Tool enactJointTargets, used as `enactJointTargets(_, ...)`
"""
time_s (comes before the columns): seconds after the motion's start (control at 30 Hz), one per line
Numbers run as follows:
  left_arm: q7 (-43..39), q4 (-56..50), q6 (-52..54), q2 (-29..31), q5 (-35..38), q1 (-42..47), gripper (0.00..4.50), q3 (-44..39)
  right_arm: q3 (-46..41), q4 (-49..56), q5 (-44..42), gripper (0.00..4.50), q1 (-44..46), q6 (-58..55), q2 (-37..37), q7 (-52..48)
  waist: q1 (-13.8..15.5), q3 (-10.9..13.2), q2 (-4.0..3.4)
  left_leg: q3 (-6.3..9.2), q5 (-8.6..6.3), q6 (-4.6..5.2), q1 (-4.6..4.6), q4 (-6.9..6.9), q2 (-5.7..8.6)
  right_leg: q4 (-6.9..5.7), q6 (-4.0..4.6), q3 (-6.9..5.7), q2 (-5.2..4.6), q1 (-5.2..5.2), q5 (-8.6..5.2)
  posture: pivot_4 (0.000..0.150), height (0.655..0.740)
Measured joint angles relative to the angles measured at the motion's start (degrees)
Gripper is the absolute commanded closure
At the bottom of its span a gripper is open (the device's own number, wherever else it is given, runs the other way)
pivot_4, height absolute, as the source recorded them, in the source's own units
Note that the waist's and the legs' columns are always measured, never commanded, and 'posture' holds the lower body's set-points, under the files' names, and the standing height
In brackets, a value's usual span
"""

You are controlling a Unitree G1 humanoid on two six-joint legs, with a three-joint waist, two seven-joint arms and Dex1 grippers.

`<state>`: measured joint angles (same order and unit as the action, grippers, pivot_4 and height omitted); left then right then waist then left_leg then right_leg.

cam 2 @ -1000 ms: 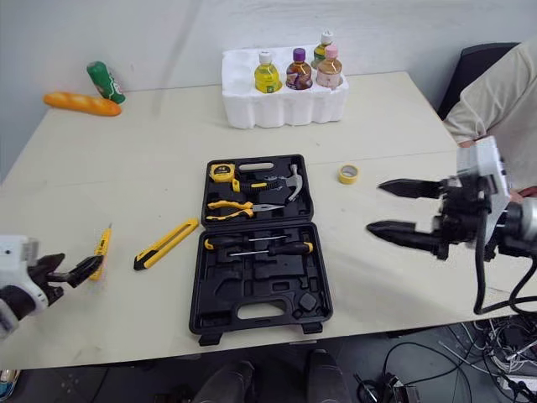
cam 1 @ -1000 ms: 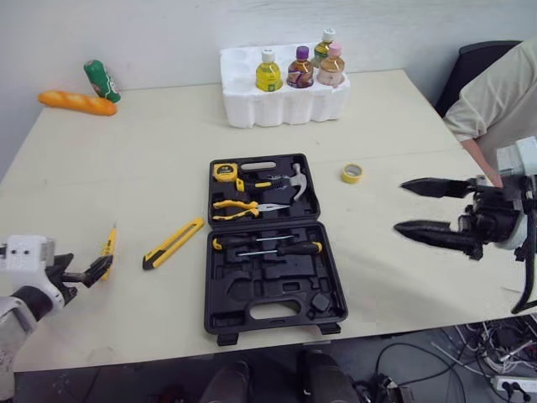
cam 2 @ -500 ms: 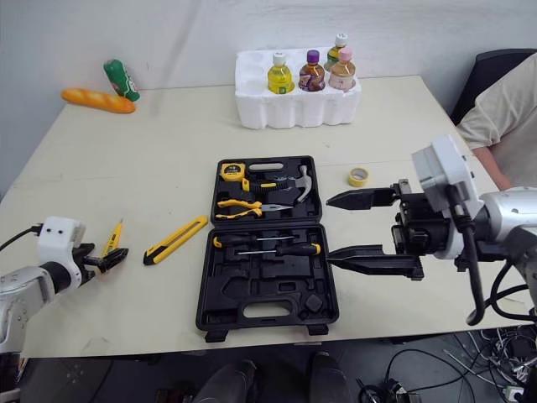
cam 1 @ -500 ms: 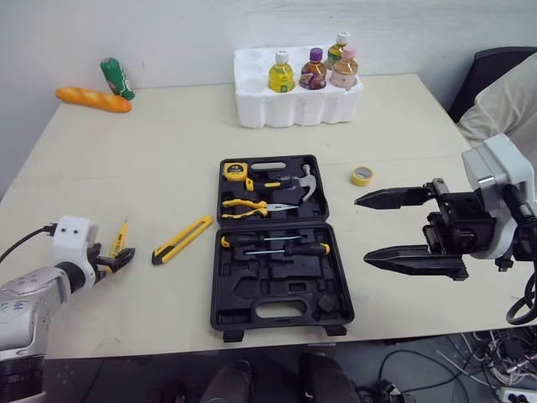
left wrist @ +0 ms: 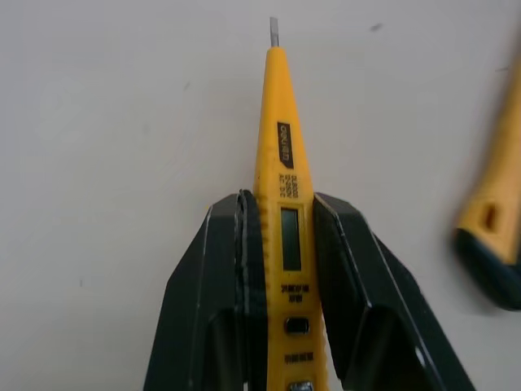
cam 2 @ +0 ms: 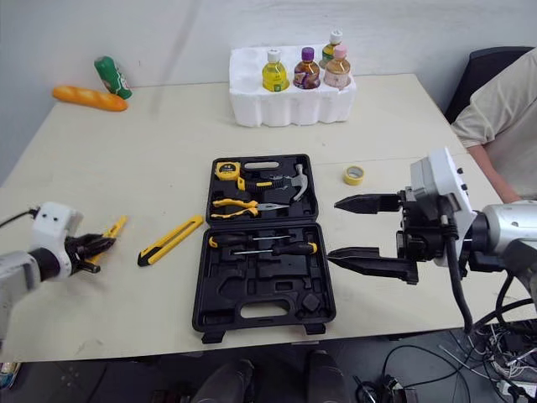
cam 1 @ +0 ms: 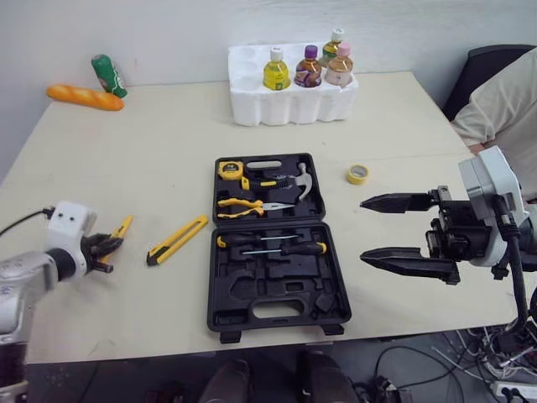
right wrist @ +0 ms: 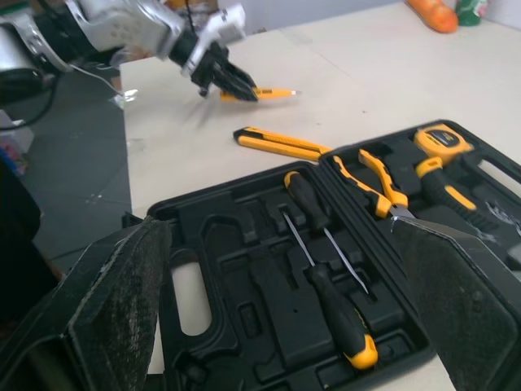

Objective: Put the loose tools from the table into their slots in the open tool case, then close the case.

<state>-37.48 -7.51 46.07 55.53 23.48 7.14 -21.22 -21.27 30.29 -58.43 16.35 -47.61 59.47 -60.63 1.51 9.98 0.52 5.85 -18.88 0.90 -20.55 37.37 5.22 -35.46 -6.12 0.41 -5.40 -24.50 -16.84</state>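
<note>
left wrist view: left end effector [left wrist: 282, 213] clamped on yellow tester pen [left wrist: 278, 147], well left of tool case [cam 1: 252, 290] | right end effector [cam 1: 362, 228] fingers apart beside case | case open: tape measure [cam 1: 227, 169], hammer [cam 1: 300, 178], pliers [cam 1: 243, 204], screwdrivers [cam 1: 273, 245] slotted | to do: pen, utility knife [cam 1: 177, 240] on worktop [cam 1: 151, 151], closing | foam tray [cam 1: 289, 105]: four bottles [cam 1: 273, 69]

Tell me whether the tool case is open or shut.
Open: the tool case lies spread flat, pliers and screwdrivers visible in their slots.

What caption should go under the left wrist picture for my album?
Left gripper shut on a yellow tester pen, with the table behind.
</note>
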Motion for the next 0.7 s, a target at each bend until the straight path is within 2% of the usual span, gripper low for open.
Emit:
enactJointTargets(0.07,-6.81,-4.71,-2.81,3.09,2.12,1.92,4.0,1.19,-1.37,0.78,-0.33,0.0,-1.58,-0.14,0.01,0.84,0.04,0.0,-0.03,-0.03,-0.02,0.04,-0.01,-0.01,0.03,0.11,-0.01,0.01,-0.03,0.02,0.0,0.15,0.7374)
enactJointTargets(0.13,-10.75,-8.15,-3.87,3.45,4.01,4.18,4.0,3.32,-1.8,1.7,-0.7,0.0,-2.6,-0.19,-0.07,1.77,0.19,0.01,-0.07,-0.02,-0.02,0.05,-0.03,-0.04,0.03,0.2,-0.02,-0.03,-0.04,0.04,0.01,0.15,0.7374)
enactJointTargets(0.33,-21.01,-15.88,-1.96,3.05,7.79,15.22,4.0,20.45,-3.73,6.43,-1.37,0.0,-9.55,-0.35,-1.64,5.96,0.15,0.04,-0.06,0.03,-0.01,0.06,-0.16,0.02,0.0,0.22,-0.07,-0.1,0.03,-0.01,0.04,0.15,0.7374)
enactJointTargets(0.37,-22.61,-15.77,-0.71,2.17,6.31,20.94,4.0,26.3,-4.96,8.06,-1.35,0.0,-12.43,-0.37,-1.75,7.04,0.12,0.05,-0.04,0.03,0.0,0.07,-0.15,0.06,0.0,0.18,-0.08,-0.11,0.04,0.01,0.04,0.15,0.7374)
enactJointTargets(0.47,-24.57,-13.19,1.92,-0.22,1.97,29.94,4.0,36.52,-5.68,10.99,-1.24,0.0,-16.29,-0.3,-2.24,9.04,-0.05,0.08,0.0,-0.03,0.03,0.12,-0.14,0.17,0.04,0.04,-0.15,-0.04,0.05,0.02,0.08,0.15,0.7374)
enactJointTargets(0.7,-26.98,-10.77,5.4,-5.16,-4.44,37.89,4.0,50.19,-6.16,15.95,-1.16,0.0,-20.95,0.15,-4.28,14.54,-0.17,0.14,0.1,-0.04,0.04,0.13,-0.18,0.31,0.02,-0.04,-0.15,0.0,0.09,-0.03,0.08,0.15,0.7374)
